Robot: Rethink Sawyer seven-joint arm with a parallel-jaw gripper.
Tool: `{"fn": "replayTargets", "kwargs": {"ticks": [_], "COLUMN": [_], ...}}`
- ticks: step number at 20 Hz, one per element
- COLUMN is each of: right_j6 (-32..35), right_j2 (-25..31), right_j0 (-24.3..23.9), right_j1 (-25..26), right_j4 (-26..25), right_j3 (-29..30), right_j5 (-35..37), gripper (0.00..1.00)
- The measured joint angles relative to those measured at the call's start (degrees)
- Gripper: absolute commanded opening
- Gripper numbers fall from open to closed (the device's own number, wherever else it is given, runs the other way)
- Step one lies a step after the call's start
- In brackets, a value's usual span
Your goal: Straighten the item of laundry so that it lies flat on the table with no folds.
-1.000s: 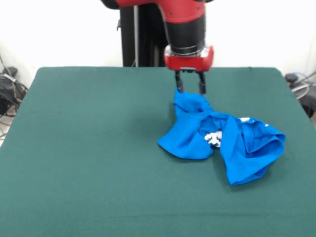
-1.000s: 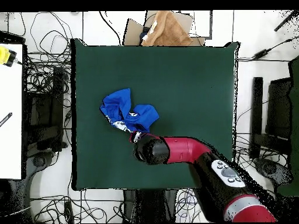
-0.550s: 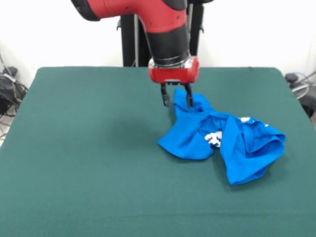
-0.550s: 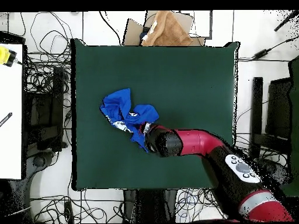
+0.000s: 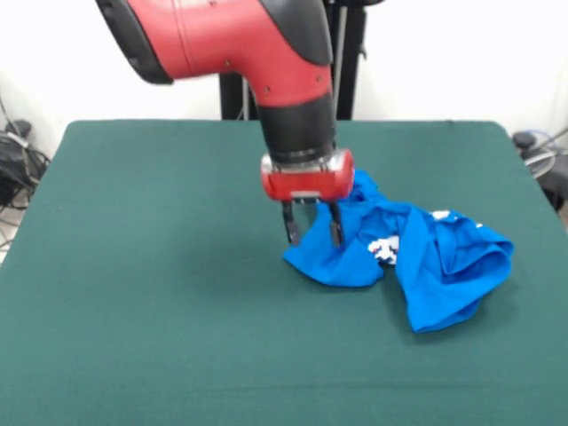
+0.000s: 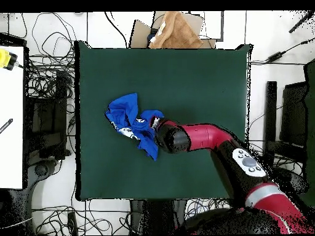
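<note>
Sawyer arm [image 5: 222, 40]: a thick, rounded red shell with black patches at its joints. A glossy black cylindrical wrist section [image 5: 298, 131] ends in a red, round-cornered flange with a grey plate beneath. The gripper [image 5: 311, 232] carries two slim black fingers. From overhead, a grey oval panel with dark buttons [image 6: 245, 163] sits on the red link.

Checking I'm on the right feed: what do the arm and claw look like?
A thick red arm with black joint sections and a black wrist sleeve above a red collar. The claw has two thin dark fingers. Overhead, a grey button panel sits on the arm.
</note>
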Motion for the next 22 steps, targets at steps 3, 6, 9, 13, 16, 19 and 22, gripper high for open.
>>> {"fn": "replayTargets", "kwargs": {"ticks": [3, 6, 9, 13, 16, 19, 22], "right_j6": [0.0, 0.0, 0.0, 0.0, 0.0, 0.0, 0.0], "right_j2": [-0.3, -0.3, -0.1, 0.1, 0.3, 0.3, 0.3], "right_j0": [2.3, 3.1, 3.0, 2.9, 2.8, 2.8, 2.9], "right_j1": [4.0, 6.5, 6.2, 6.2, 6.2, 6.2, 6.2], "right_j4": [-3.9, -5.8, -6.8, -7.4, -7.6, -7.7, -8.2], "right_j3": [-3.5, -5.5, -5.4, -5.4, -5.4, -5.4, -5.4], "right_j5": [-4.8, -7.4, -7.7, -7.6, -7.6, -7.6, -7.7], "gripper": [1.00, 1.00, 1.00, 1.00, 1.00, 1.00, 1.00]}}
